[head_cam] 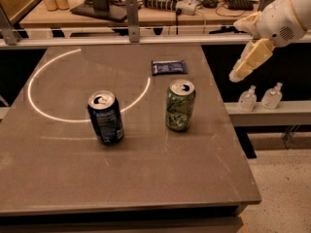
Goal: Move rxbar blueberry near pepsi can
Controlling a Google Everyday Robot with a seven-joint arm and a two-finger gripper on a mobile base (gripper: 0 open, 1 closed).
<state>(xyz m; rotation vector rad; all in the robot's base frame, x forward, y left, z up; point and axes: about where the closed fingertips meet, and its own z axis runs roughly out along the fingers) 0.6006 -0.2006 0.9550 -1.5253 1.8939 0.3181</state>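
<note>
The rxbar blueberry (168, 67) is a small flat dark blue wrapper lying near the table's far edge, right of centre. The pepsi can (105, 117) is a dark navy can with a silver top, standing upright left of centre on the grey table (146, 178). My gripper (236, 74) hangs in the air off the table's right side, to the right of the bar and well above table level. It holds nothing that I can see.
A green can (180, 105) stands upright between the bar and the table's front, right of the pepsi can. Two small clear bottles (247, 100) stand on a ledge beyond the right edge. A cluttered desk (146, 8) lies behind a rail.
</note>
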